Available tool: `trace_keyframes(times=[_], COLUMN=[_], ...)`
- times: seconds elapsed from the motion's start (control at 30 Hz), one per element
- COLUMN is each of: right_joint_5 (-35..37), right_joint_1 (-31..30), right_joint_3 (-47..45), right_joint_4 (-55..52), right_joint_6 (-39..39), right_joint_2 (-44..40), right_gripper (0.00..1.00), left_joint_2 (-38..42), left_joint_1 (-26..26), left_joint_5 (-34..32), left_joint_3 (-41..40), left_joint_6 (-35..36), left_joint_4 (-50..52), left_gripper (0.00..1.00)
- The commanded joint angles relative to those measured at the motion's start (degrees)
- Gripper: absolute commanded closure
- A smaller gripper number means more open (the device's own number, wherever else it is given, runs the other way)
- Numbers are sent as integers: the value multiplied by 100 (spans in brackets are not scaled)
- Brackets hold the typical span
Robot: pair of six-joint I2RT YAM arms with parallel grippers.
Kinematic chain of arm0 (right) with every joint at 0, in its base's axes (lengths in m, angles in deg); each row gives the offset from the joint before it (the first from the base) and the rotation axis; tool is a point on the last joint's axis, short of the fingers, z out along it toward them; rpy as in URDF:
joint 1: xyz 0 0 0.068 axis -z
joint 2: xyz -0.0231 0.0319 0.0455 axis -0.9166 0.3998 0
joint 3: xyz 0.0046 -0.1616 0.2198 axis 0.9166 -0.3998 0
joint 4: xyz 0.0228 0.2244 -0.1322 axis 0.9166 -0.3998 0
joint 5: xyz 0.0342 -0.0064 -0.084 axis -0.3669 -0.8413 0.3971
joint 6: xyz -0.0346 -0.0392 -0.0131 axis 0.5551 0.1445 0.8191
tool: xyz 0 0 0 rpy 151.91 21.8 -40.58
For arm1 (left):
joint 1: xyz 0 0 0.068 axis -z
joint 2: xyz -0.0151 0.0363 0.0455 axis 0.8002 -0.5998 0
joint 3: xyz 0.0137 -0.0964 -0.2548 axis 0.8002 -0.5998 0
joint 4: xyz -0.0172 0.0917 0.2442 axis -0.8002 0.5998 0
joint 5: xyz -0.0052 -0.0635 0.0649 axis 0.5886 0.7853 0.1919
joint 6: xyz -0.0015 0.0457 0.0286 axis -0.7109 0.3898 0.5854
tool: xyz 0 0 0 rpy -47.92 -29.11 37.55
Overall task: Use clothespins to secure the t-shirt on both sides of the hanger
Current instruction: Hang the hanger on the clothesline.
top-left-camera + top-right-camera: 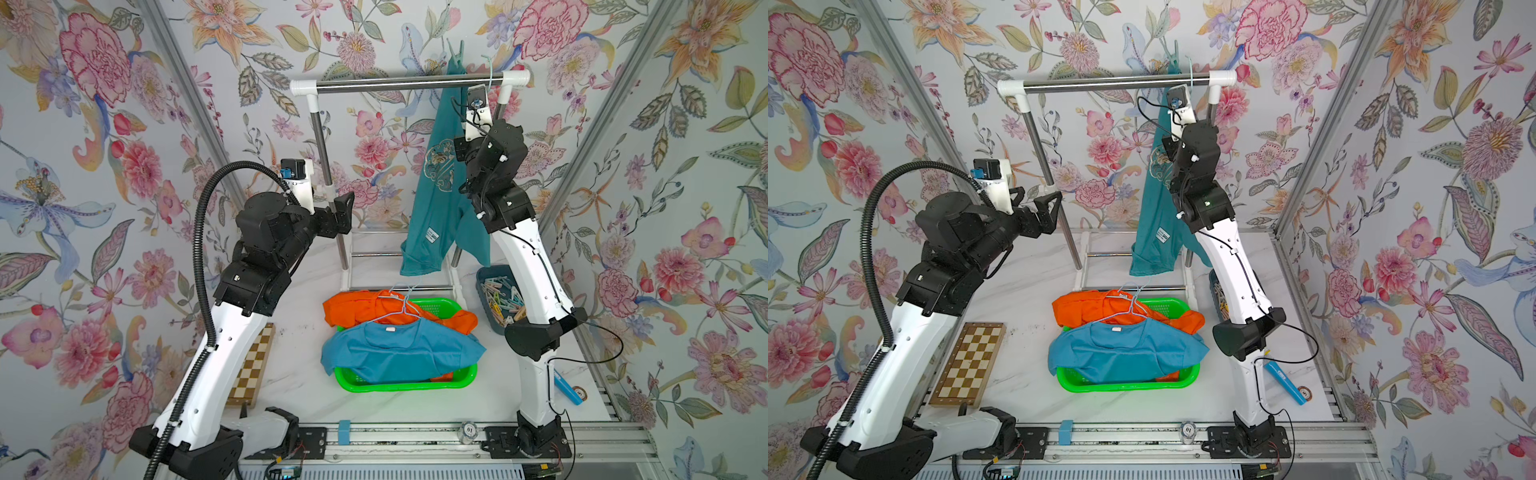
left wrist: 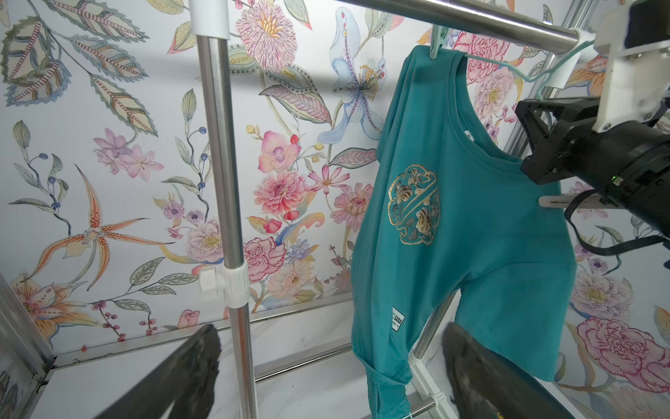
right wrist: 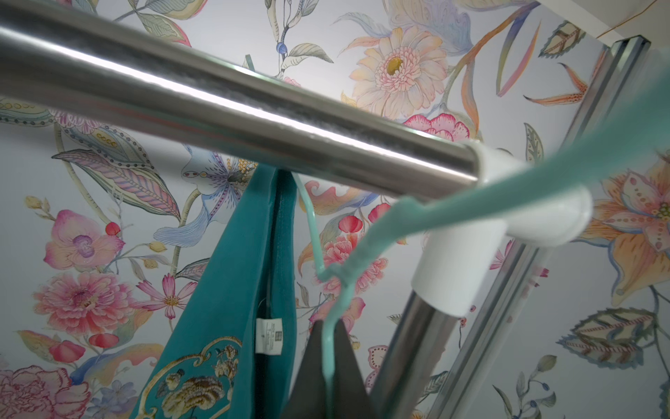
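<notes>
**T-shirt hung at the rail's end, both shoulders pinned**

A white marbled surface (image 1: 299, 374) is enclosed by walls (image 1: 104, 166) papered in large flowers and by aluminium frame posts (image 1: 590, 137). A garment rack (image 1: 407, 82) is stood at its back. The teal t-shirt (image 1: 436, 199) is hung from the rack's steel rail on a mint hanger (image 3: 427, 214), close to the white corner joint. One green clothespin (image 2: 437, 40) is clipped at one of the shirt's shoulders and a pale one at the other. More clothespins (image 1: 505, 299) are heaped in a blue bin (image 1: 482, 276) beside the rack's foot.

The hanger's wire is pinched by the closed right end effector (image 3: 328, 326) just under the twist. The left end effector (image 1: 1036, 199) is held wide open and empty, apart from the shirt.

A green basket (image 1: 399, 386) is set mid-surface and is filled with a blue garment (image 1: 399, 349) and an orange garment (image 1: 374, 307). A chessboard (image 1: 967, 365) is laid near the left arm.
</notes>
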State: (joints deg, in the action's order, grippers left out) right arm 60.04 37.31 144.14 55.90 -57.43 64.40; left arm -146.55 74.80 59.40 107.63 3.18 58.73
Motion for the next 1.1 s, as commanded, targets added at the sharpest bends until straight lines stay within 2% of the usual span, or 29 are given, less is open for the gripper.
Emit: trace_keyframes(times=[0.0, 0.5, 0.53, 0.67, 0.83, 1.07], right_joint_5=[-197, -423, -424, -423, -445, -544], right_joint_1=[138, 101, 71, -29, -133, -324], right_joint_3=[169, -137, -197, -412, -773, -1783], right_joint_4=[314, -348, -353, -348, -369, -396], right_joint_6=[-362, -563, -555, -528, -577, -897], right_joint_2=[137, 165, 122, -60, -374, -1248], right_gripper=[100, 100, 95, 61, 56, 35], left_joint_2=[6, -101, -101, -102, -92, -65], left_joint_1=[-39, -45, -45, -43, -29, -35], left_joint_5=[119, 128, 132, 154, 196, 293], left_joint_3=[-27, -62, -72, -117, -192, -282], left_joint_6=[-82, -64, -56, -56, -86, -134], left_joint_4=[-113, -160, -166, -184, -224, -285], left_gripper=[3, 3, 3, 3, 3, 2])
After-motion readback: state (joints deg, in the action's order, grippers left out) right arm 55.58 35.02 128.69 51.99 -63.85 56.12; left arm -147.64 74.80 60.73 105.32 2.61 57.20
